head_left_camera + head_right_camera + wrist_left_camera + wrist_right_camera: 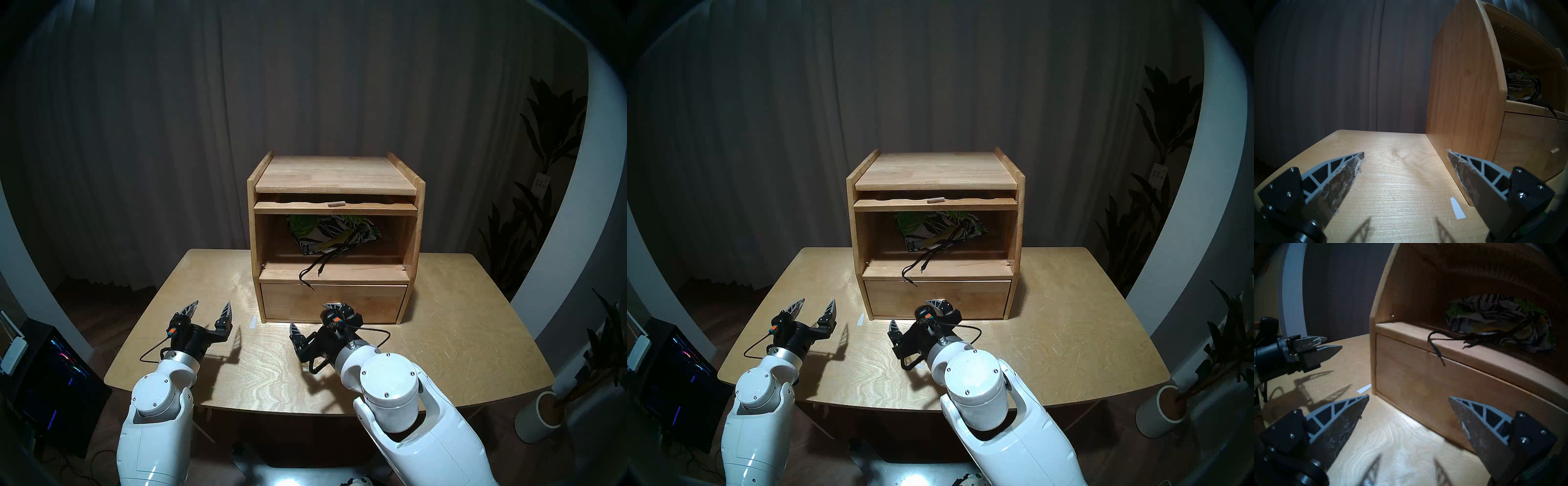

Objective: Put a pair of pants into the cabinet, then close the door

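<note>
The light-wood cabinet [334, 171] [934, 169] stands at the back middle of the table. Its door [305, 207] lies flat, raised under the top board, with the peg handle facing me; the upper compartment is open. The pants [325, 234] [1500, 319] lie folded inside it, and also show in the left wrist view [1519, 86]. Their black drawstring [307, 275] hangs over the ledge onto the drawer front. My left gripper [211, 303] [1405, 152] is open and empty, left of the cabinet. My right gripper [314, 315] [1408, 397] is open and empty, low before the drawer.
The wooden table [458, 322] has a small white tape mark [252, 322] by the cabinet's front left corner. The drawer knob [1554, 151] shows only in the left wrist view. A monitor [51, 373] stands off the table's left and a potted plant [549, 417] off its right.
</note>
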`<control>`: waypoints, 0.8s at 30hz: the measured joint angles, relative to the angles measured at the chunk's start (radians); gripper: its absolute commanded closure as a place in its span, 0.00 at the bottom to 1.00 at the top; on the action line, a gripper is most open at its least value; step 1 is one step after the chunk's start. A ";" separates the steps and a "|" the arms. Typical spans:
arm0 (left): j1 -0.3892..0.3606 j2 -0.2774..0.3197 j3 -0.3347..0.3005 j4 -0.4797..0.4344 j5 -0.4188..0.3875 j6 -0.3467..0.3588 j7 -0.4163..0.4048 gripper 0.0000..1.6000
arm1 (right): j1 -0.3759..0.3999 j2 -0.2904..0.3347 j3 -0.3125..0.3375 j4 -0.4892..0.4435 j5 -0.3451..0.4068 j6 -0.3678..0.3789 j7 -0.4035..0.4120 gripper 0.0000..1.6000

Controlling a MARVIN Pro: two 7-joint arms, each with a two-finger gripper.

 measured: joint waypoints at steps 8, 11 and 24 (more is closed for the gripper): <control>-0.002 -0.001 -0.001 -0.001 0.001 0.000 -0.001 0.00 | -0.078 0.073 -0.009 -0.098 -0.073 -0.058 -0.081 0.00; -0.002 -0.001 -0.002 -0.001 0.001 0.000 -0.002 0.00 | -0.082 0.098 -0.023 -0.131 -0.136 -0.084 -0.113 0.00; -0.003 -0.004 -0.004 -0.004 0.002 0.000 -0.004 0.00 | -0.025 0.173 -0.124 -0.086 -0.469 -0.235 -0.265 0.00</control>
